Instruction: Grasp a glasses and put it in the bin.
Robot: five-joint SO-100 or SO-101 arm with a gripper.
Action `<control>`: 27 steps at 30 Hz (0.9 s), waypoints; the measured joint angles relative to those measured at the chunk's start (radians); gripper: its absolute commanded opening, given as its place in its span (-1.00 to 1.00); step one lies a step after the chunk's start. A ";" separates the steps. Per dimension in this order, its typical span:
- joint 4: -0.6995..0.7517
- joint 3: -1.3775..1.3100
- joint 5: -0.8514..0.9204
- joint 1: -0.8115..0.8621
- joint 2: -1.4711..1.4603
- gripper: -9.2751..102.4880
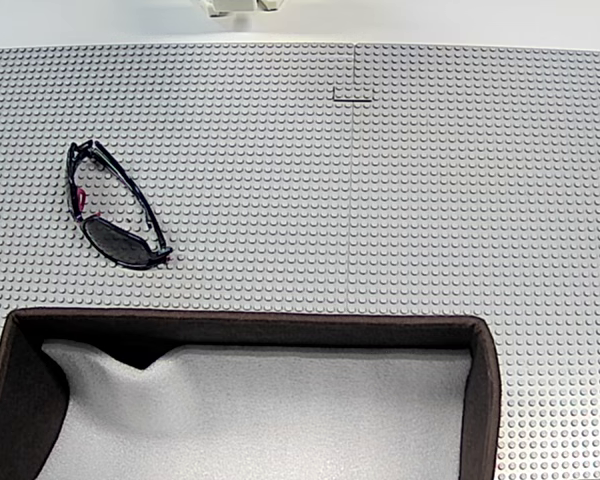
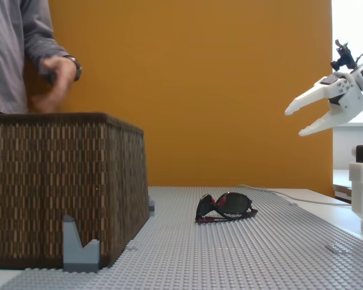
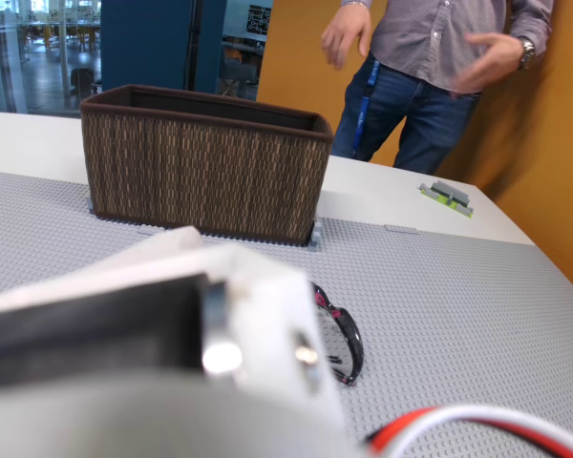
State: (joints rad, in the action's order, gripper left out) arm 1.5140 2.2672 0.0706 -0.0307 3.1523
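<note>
Nearest the lens in the wrist view: blurred white gripper body, with red, white and black cable at the lower right corner. Gripper (image 2: 296,122) seen in a fixed view from the side, white, raised high over the right end of the grey studded baseplate (image 2: 278,241), two fingers spread apart with a clear gap, nothing between them. Glasses (image 1: 115,208) lying on the baseplate in a fixed view from above, near its left edge, apart from the bin and just beyond its far left corner. Frame thin, glossy black; lenses dark tinted; pink-red accents visible along the arms and at the hinge. Arms folded in, frame lying aslant. Same glasses (image 2: 225,207) in the side view resting flat on the studs, between bin and arm, well below the gripper and not touched by it; in the wrist view glasses (image 3: 342,339) partly hidden behind the gripper body. Bin (image 1: 488,380) along the near edge of the baseplate from above: dark brown rim, light grey soft lining, rumpled at the left end. Woven brown fabric walls on the bin (image 2: 60,187) in the side view. Person (image 3: 430,67) standing behind the bin, hand (image 2: 59,77) raised above its rim, wristwatch worn. Small grey bracket (image 2: 80,248) against the bin's near corner. Orange wall (image 2: 230,90) behind.
</note>
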 measured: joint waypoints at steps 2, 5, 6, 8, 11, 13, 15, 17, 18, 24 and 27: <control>-0.017 0.005 0.012 0.003 -0.009 -0.84; -0.291 0.189 0.146 0.084 -0.035 -0.84; -0.325 0.198 0.153 0.080 -0.025 -0.84; -0.360 0.207 0.163 0.098 -0.021 -0.84; -0.379 0.212 0.166 0.091 -0.038 -0.84; -0.408 0.210 0.161 0.104 -0.075 -0.84; -0.445 0.210 0.147 0.120 -0.124 -0.84; -0.514 0.210 0.120 0.172 -0.230 -0.84; -0.534 0.210 0.112 0.184 -0.259 -0.84; -0.848 0.282 0.041 0.357 -0.518 -0.77; -1.015 0.314 0.012 0.388 -0.629 -0.73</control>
State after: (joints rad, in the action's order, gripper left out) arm 0.4985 2.5817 0.0828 0.3574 2.5234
